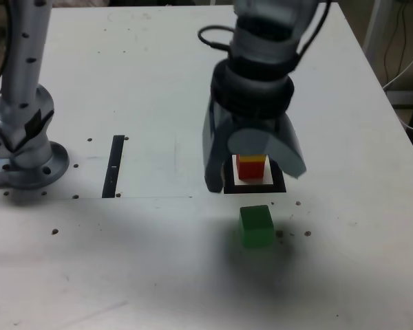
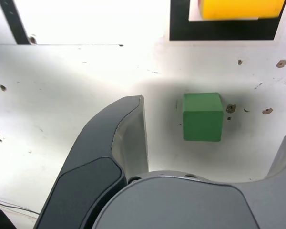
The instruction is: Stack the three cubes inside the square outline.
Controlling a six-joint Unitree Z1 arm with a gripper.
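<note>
the arm's jaws hang spread wide above the white worktop with nothing between them, pointing down toward the surface. in the exterior view the two dark fingers straddle the black square outline, one on each side of it, and seem to be above it rather than touching. inside the outline's white centre a red cube stands with a yellow cube resting on top of it, the pair partly hidden behind the jaws. the green cube sits by itself on the worktop just outside the outline, on the side nearer the camera, apart from the frame and from the jaws. in the wrist view the green cube lies in the open gap between the two fingers, neither finger touching it, while the yellow cube and part of the outline show at the edge of the picture beyond it. a thin black strip lies flat on the worktop toward the exterior view's left, well apart from the cubes, and the arm's grey base stands further to that side. small dark specks dot the worktop around the green cube.
</note>
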